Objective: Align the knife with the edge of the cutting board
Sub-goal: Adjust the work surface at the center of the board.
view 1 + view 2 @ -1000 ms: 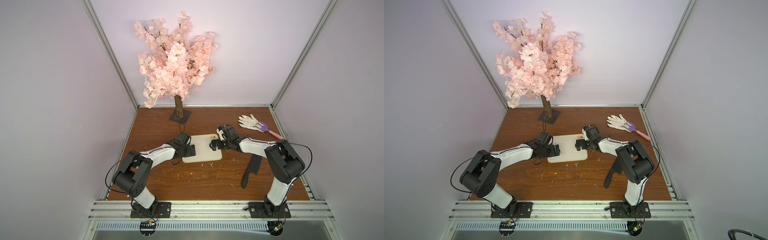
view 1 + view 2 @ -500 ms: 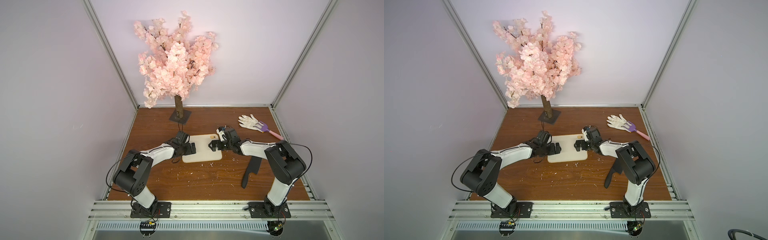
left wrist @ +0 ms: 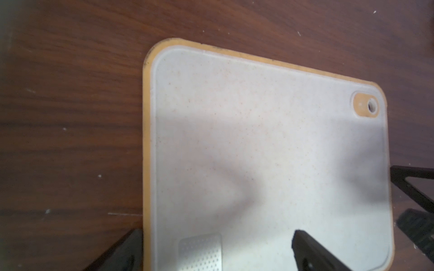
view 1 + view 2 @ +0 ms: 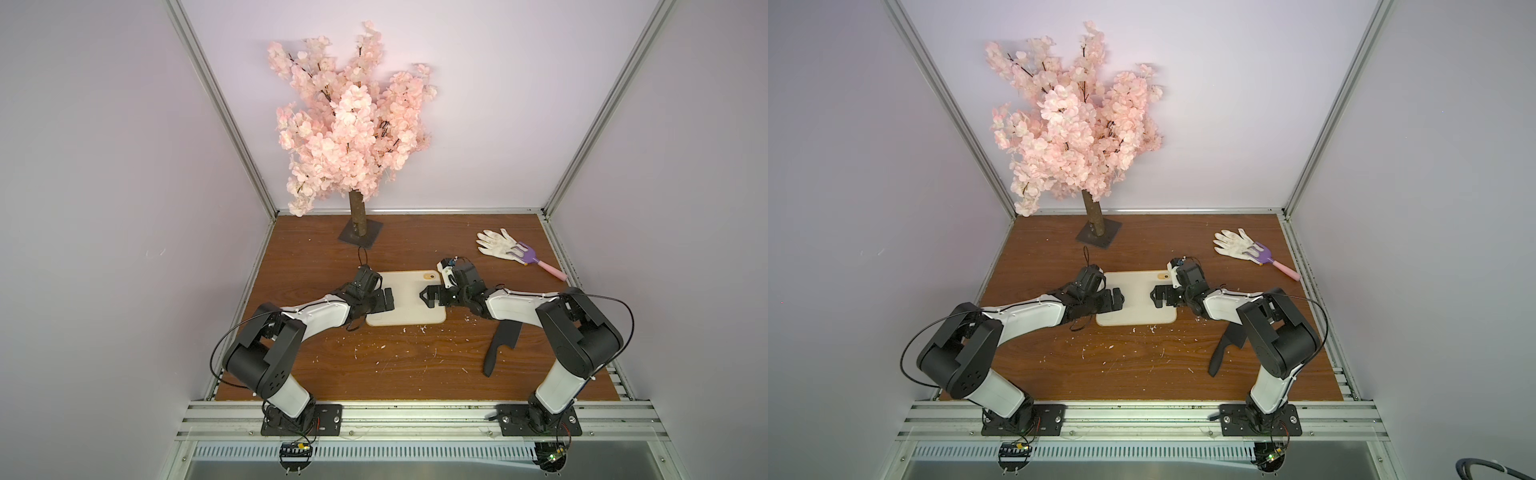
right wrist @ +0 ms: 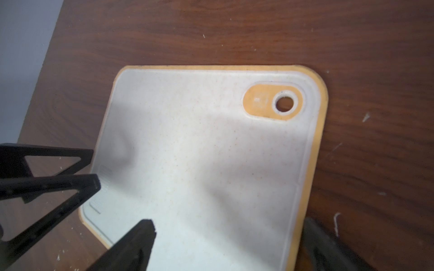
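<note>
The cream cutting board (image 4: pixel 409 309) (image 4: pixel 1138 309) lies flat in the middle of the wooden table, its ringed hole (image 5: pixel 284 104) at the far right corner. My left gripper (image 4: pixel 387 300) (image 3: pixel 216 255) is open and low at the board's left edge. One of its fingers is over the board and the other is off it. My right gripper (image 4: pixel 429 296) (image 5: pixel 225 248) is open at the board's right edge in the same way. Neither holds anything. The black knife (image 4: pixel 500 345) (image 4: pixel 1223 351) lies on the table to the right of the board, with its blade partly under my right arm.
A pink blossom tree (image 4: pixel 353 137) on a dark square base (image 4: pixel 360 236) stands at the back. A white glove (image 4: pixel 496 243) and a purple-and-pink rake (image 4: pixel 536 262) lie at the back right. White crumbs dot the table in front of the board.
</note>
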Robot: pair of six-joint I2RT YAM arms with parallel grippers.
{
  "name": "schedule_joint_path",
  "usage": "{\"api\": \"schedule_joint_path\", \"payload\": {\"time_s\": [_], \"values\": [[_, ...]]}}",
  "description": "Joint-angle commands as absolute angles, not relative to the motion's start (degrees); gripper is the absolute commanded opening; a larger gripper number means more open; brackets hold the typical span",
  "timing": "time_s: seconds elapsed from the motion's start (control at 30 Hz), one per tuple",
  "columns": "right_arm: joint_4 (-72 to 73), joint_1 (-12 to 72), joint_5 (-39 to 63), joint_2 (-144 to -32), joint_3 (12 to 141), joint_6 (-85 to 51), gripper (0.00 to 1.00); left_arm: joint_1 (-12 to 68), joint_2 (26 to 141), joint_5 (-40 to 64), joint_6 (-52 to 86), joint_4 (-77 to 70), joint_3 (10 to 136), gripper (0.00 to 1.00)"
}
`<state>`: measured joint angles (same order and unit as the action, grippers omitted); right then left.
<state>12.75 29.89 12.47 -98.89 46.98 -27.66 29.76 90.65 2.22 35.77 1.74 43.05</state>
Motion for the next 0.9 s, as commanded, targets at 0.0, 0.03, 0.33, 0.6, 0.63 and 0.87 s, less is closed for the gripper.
{"api": "schedule_joint_path", "payload": {"time_s": [0.0, 0.03, 0.33, 0.6, 0.63, 0.87], "values": [[8.45, 31.83, 14.31, -97.61, 44.78, -29.79, 0.99, 31.92, 91.59, 7.25, 39.75, 6.85, 38.46, 1.00], [8.68, 31.99, 14.25, -97.22, 44.29, -30.01, 0.99, 32.03, 91.25, 7.28, 40.02, 6.55, 37.85, 1.00], [8.96, 33.59, 13.22, -96.02, 42.01, -31.14, 0.99, 33.49, 88.15, 7.73, 42.12, 4.70, 33.66, 1.00], [8.85, 34.96, 10.67, -92.62, 39.99, -32.67, 0.99, 36.58, 87.88, 7.00, 43.83, 3.38, 31.62, 1.00], [8.78, 35.19, 10.41, -92.19, 39.72, -32.85, 0.99, 37.12, 88.01, 6.90, 44.19, 3.02, 31.25, 1.00], [8.39, 35.83, 8.97, -90.55, 38.29, -33.72, 0.99, 39.60, 89.05, 6.58, 45.66, 1.47, 30.64, 1.00]]}}
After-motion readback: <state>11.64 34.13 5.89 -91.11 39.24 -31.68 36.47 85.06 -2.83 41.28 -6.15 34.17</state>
